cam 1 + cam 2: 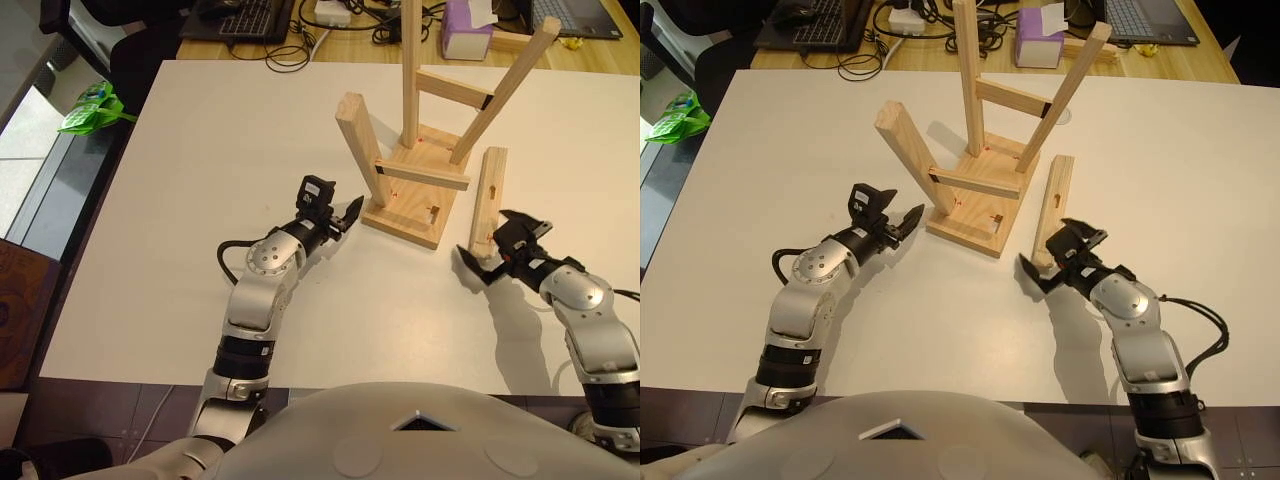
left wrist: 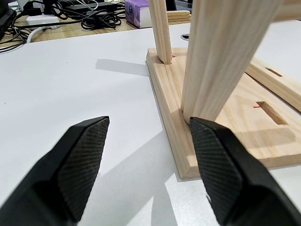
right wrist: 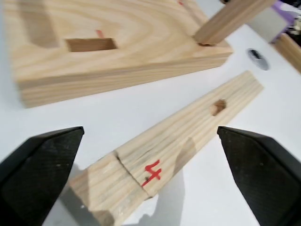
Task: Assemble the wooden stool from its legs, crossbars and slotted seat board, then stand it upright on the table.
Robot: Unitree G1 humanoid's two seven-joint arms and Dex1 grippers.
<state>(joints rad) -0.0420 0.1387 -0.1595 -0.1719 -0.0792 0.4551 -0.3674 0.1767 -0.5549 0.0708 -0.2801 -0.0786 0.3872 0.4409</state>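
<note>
Seat board [image 1: 410,212] lies inverted toward the tabletop's [image 1: 200,150] far edge; three legs [image 1: 409,70] and two crossbars [image 1: 452,90] are fitted. Fourth leg [image 1: 490,190] is left loose beside it. Left gripper [image 1: 347,218], fingers apart, is held by the board's corner; right gripper [image 1: 496,249], fingers apart, around the loose leg's end. Uprighting remains.

We lose the top of the upright leg [image 1: 410,70] rising from the seat board [image 1: 405,212] past the frame's edge. The loose leg [image 3: 174,155] beside that board is cut off at its near end.

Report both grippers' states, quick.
Left gripper: open, empty, beside the seat board.
Right gripper: open, empty, at the loose leg's near end.
</note>
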